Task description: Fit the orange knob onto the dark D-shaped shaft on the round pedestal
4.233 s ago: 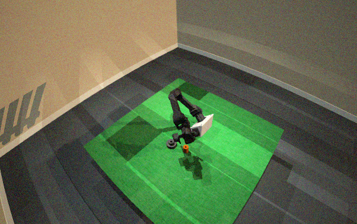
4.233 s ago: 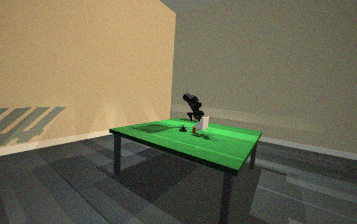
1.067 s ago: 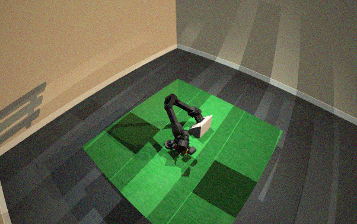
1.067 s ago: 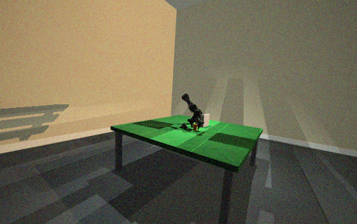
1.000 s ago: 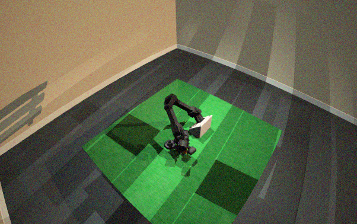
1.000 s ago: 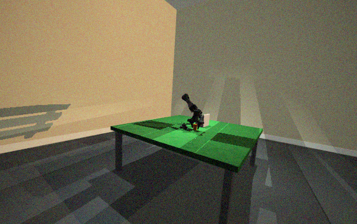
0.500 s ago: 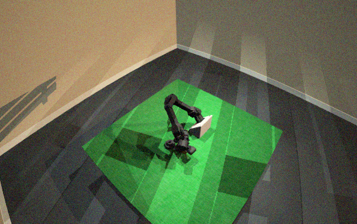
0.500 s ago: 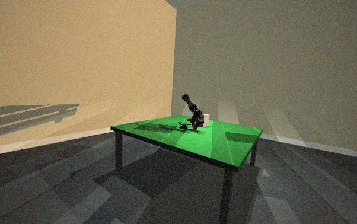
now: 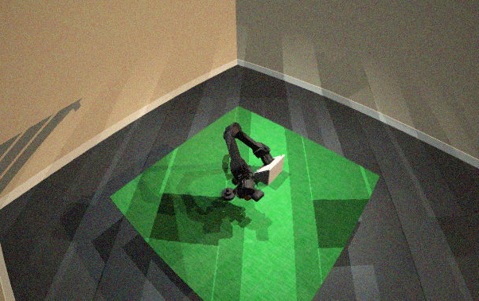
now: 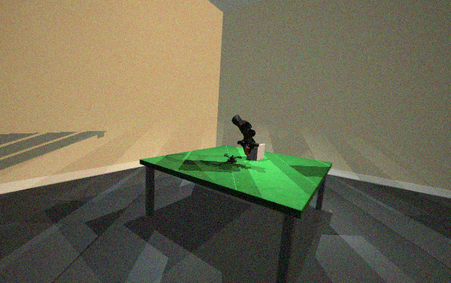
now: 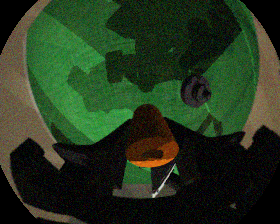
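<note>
My gripper (image 10: 247, 146) (image 11: 147, 120) is shut on the orange knob (image 10: 247, 150) (image 11: 152, 151). The knob is off the table, and its end with the dark hole shows in the wrist view. In the top view the arm hides most of the knob. The dark round pedestal (image 9: 227, 194) (image 10: 231, 160) (image 11: 195, 92) stands on the green table to the left of the gripper in the top and exterior views, and ahead and to the right in the wrist view. Its shaft sticks up from the middle. The knob is apart from the shaft. The shaft's flat side cannot be made out.
A pale upright panel or box (image 9: 276, 171) (image 10: 261, 151) stands by the arm, to the right of the gripper in the top and exterior views. The green table (image 9: 274, 255) (image 10: 273, 187) carries dark shadows around the pedestal and gripper.
</note>
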`<state>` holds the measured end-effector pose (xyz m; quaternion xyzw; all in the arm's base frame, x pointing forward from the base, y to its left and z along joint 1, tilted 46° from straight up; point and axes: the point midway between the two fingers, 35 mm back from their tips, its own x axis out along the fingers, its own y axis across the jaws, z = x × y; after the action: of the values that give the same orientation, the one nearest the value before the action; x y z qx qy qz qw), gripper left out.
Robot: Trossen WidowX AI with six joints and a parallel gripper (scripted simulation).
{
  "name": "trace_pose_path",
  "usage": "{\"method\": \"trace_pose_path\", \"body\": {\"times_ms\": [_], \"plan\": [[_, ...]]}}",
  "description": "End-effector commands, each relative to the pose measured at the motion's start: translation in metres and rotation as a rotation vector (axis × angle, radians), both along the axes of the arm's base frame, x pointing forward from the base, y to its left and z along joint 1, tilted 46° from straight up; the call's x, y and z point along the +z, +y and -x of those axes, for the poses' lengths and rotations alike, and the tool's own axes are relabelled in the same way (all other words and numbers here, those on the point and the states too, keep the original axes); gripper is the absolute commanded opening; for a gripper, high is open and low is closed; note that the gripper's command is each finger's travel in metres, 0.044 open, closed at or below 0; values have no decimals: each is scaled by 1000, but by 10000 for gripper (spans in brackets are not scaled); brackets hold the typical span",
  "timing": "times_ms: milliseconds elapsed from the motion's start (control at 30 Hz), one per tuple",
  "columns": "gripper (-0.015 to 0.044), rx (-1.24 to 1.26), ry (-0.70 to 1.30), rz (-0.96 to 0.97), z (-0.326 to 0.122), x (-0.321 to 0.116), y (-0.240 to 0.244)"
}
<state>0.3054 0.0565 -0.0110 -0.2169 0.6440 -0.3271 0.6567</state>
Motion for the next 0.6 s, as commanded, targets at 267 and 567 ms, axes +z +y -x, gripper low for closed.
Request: {"method": "trace_pose_path", "body": {"times_ms": [267, 567], "plan": [[0, -5, -1, 1, 4, 38, 37], [0, -2, 0, -7, -3, 49, 13]]}}
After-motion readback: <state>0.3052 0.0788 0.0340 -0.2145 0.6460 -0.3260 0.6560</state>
